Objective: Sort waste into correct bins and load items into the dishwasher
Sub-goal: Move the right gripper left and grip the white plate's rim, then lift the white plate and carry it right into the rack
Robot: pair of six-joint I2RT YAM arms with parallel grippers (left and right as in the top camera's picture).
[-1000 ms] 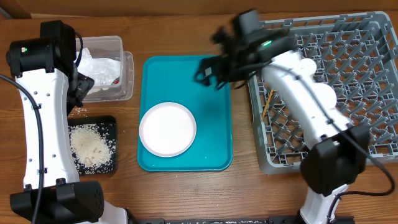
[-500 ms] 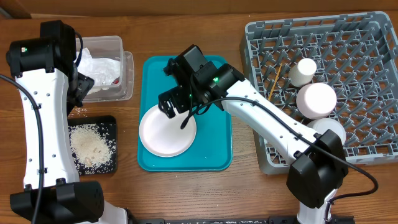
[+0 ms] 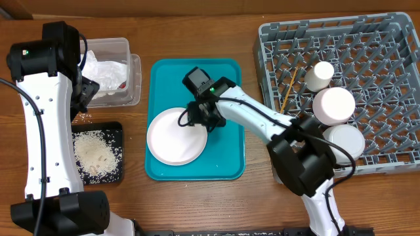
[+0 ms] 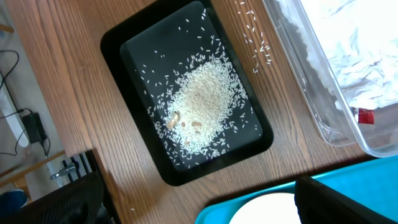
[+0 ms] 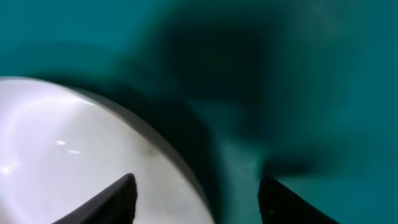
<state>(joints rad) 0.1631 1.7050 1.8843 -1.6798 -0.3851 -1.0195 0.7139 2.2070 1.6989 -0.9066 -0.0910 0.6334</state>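
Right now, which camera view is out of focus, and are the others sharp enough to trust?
Right wrist view: badly blurred, the white plate and the teal tray smear together, with a dark shadow across the top. Left wrist view: sharp, single rice grains stand out on the black tray. Overhead view: sharp and evenly lit, no strong glare.

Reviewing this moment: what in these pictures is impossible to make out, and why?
1. Right gripper touching plate or not: right wrist view blurred; overhead, its wrist covers the jaws.
2. Red wrapper: mostly under the napkin in left wrist view; tiny overhead.
3. Lowest white bowl in the rack: right arm overlaps it overhead.
4. Left gripper: hidden under left arm overhead.
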